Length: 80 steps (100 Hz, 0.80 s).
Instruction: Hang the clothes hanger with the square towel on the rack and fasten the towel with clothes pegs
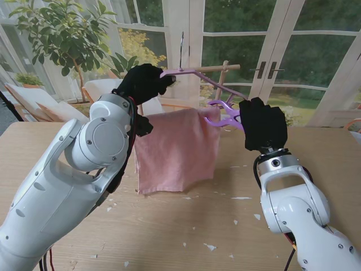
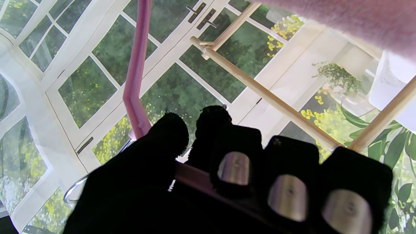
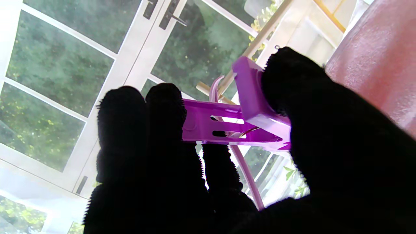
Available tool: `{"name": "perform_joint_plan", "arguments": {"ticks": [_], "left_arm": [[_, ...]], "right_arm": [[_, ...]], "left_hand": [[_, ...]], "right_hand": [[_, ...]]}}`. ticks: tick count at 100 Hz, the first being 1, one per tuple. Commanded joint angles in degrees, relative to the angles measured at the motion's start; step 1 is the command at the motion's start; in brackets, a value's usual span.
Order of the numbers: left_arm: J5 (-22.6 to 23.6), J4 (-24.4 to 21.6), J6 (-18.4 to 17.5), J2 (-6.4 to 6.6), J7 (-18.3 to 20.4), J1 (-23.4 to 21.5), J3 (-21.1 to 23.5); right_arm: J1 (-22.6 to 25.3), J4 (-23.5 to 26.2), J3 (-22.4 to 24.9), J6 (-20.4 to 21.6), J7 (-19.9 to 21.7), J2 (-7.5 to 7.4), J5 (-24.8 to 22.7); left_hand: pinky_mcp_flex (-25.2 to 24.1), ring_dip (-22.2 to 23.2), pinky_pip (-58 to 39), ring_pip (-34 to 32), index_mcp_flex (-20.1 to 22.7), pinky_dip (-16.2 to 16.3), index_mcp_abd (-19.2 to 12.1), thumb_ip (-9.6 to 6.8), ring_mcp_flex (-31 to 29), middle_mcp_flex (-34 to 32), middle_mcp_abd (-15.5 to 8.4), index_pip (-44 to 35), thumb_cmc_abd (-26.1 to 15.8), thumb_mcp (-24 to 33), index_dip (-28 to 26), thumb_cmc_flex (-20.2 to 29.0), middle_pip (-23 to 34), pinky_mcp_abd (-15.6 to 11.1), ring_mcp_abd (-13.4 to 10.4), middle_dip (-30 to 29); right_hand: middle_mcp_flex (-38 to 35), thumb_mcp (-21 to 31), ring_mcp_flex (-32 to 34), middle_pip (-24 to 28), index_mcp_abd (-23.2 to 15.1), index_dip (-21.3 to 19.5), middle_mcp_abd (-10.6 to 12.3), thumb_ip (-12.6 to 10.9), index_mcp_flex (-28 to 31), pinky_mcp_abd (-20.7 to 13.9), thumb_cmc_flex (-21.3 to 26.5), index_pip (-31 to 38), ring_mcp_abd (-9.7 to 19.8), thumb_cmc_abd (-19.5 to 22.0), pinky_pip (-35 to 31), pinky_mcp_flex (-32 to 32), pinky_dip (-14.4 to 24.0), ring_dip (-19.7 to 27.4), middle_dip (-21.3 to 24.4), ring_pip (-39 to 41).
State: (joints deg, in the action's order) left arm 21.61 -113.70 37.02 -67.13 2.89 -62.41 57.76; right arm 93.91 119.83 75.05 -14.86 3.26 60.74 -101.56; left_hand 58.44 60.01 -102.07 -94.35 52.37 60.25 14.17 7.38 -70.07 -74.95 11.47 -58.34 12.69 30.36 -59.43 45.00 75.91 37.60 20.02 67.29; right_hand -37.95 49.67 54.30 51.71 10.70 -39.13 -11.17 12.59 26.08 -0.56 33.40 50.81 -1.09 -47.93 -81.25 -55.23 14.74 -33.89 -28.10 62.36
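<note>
Towel (image 1: 174, 148), pink and square, drapes from the purple hanger (image 1: 186, 72), lifted over the counter (image 1: 169, 226) in front of the wooden rack (image 1: 217, 69). Left hand (image 1: 142, 82) is closed around the hanger's top bar. Right hand (image 1: 263, 123) pinches a purple peg (image 1: 225, 113) at the towel's right edge.

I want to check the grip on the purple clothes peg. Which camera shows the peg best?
The right wrist view: the peg fills the middle, pinched between the right hand's fingers, slots visible. The stand view shows the peg small, at the towel's edge, by the right hand. The left wrist view does not show it.
</note>
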Motion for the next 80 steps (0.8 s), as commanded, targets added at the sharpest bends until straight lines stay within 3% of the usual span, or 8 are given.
{"name": "perform_joint_plan", "arguments": {"ticks": [1,35,50,62,68,80], "left_arm": [[-0.11,-0.61,-0.31,-0.27,0.67,0.17,-0.09],[0.29,-0.68,-0.41,-0.35,1.0,1.23,-1.65],[0.33,-1.07,0.05,-0.28,1.27,1.26,-1.68],[0.4,-1.39,0.49,-0.24,1.43,1.25,-1.7],[0.54,-1.41,0.48,-0.19,1.55,1.29,-1.76],[0.68,-1.34,0.56,-0.15,1.72,1.39,-1.93]], "right_arm": [[-0.63,0.44,-0.54,0.36,0.51,0.44,-0.4],[-4.49,-0.12,-3.24,2.22,6.51,0.54,-4.98],[-5.28,-0.25,-3.78,3.24,8.37,0.53,-6.21],[-5.53,0.12,-4.09,4.01,9.84,0.58,-6.95],[-5.51,0.34,-4.25,4.23,10.26,0.6,-7.69],[-5.25,1.01,-4.48,4.59,11.32,0.7,-8.87]], "left_hand": [[2.32,-0.7,-13.05,-4.23,1.75,-0.24,2.14,-1.89,-2.27,-2.5,-2.0,-0.56,-2.61,-1.57,-0.12,0.11,1.76,-1.29,-1.73,-0.35],[2.35,-0.81,-13.28,-4.33,1.72,-0.43,1.99,-1.88,-2.28,-2.49,-2.31,-0.59,-2.69,-1.59,-0.14,-0.01,1.86,-1.69,-2.04,-0.43],[2.35,-0.87,-13.39,-4.35,1.75,-0.56,2.01,-1.88,-2.28,-2.49,-2.24,-0.63,-2.65,-1.6,-0.15,0.05,1.88,-1.84,-2.1,-0.48],[2.34,-0.9,-13.43,-4.37,1.72,-0.64,2.06,-1.89,-2.28,-2.49,-2.25,-0.57,-2.63,-1.62,-0.13,0.08,1.9,-1.85,-2.12,-0.5],[2.35,-0.91,-13.44,-4.37,1.76,-0.67,2.01,-1.89,-2.28,-2.48,-2.32,-0.57,-2.65,-1.61,-0.12,0.06,1.9,-1.88,-2.12,-0.52],[2.36,-0.94,-13.46,-4.38,1.8,-0.75,2.01,-1.89,-2.28,-2.49,-2.29,-0.57,-2.64,-1.6,-0.12,0.02,1.91,-1.98,-2.13,-0.54]], "right_hand": [[-7.05,13.88,2.09,6.52,-7.49,-2.29,4.36,-3.78,4.15,-6.15,12.13,9.72,-4.49,7.51,-0.43,-0.69,25.11,-1.17,-4.59,2.77],[-7.3,13.53,2.13,6.4,-7.74,-2.32,4.5,-4.12,4.39,-6.45,12.29,9.76,-4.37,7.72,-0.79,-0.76,25.78,-1.81,-4.87,3.14],[-6.09,13.37,0.68,4.84,-6.73,-1.3,3.97,-4.21,4.08,-6.46,10.13,7.21,-4.34,6.83,0.17,0.14,26.04,-2.17,-4.87,2.02],[-2.77,14.14,-2.45,3.03,-5.3,-1.94,3.85,-5.81,4.32,-5.56,3.12,0.96,-4.62,8.35,2.76,2.61,26.87,-2.87,-4.57,-1.61],[0.92,12.46,-6.0,0.58,-3.95,-4.22,3.9,-9.55,4.31,-1.73,-2.88,-7.26,-4.85,10.53,6.91,6.26,26.94,-1.28,-3.47,-6.79],[7.98,4.99,-13.76,-5.47,-2.13,-2.43,3.68,-8.71,-0.28,6.13,-11.05,-16.08,-6.03,11.3,13.64,14.26,26.61,3.35,0.91,-17.65]]}}
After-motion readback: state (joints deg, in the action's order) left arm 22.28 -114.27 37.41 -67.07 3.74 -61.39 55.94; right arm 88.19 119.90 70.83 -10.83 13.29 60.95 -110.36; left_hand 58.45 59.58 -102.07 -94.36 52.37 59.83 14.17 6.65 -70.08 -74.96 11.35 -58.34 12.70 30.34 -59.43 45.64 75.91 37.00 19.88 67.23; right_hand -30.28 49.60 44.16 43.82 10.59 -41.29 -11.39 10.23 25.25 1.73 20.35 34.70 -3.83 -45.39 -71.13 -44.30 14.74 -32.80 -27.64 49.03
